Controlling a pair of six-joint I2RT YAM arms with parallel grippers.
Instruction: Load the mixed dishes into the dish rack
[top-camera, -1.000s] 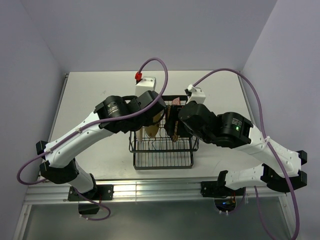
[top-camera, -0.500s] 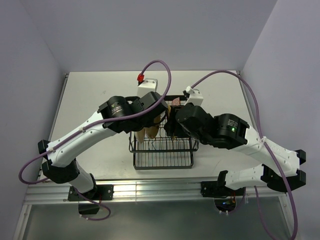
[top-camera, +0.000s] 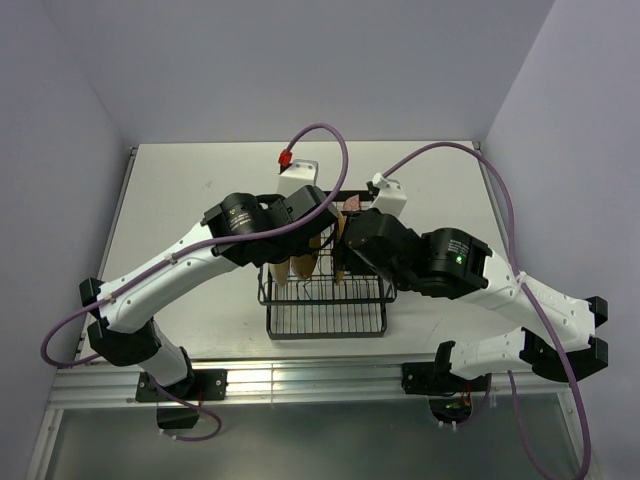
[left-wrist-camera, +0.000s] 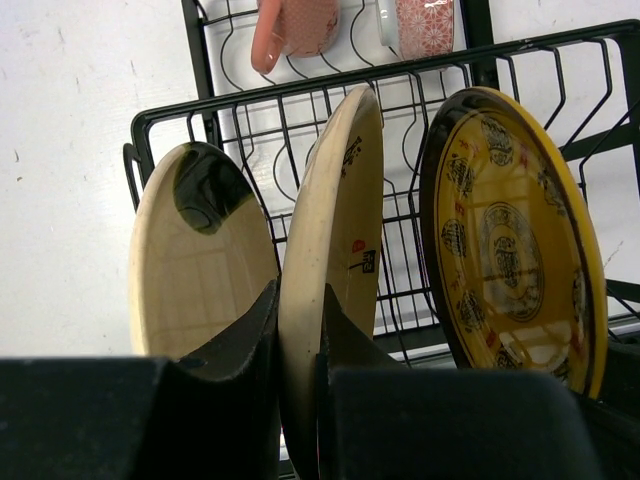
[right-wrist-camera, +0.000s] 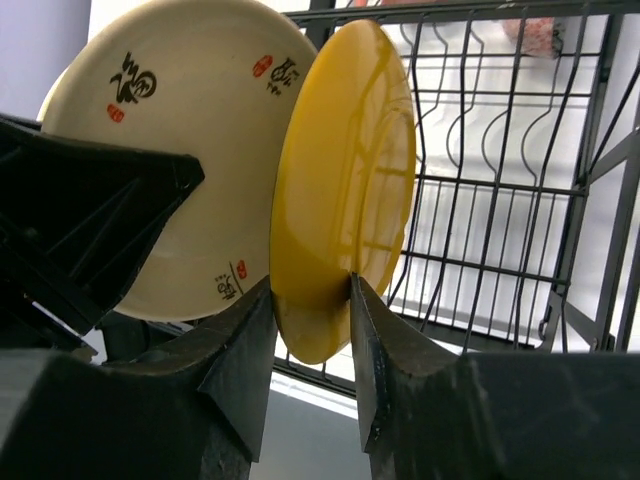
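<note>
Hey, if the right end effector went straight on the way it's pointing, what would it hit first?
The right end effector is shut on the yellow plate, which would lead. Past it, the wires of the dish rack look first in line, though depth is hard to judge.

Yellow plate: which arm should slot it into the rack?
Right. The right gripper pinches the yellow plate by its rim at the rack; the left gripper holds a cream plate.

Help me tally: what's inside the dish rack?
Cream plate, second cream plate in the left tool, yellow patterned plate in the right tool. Fingers cover gripped rims.
</note>
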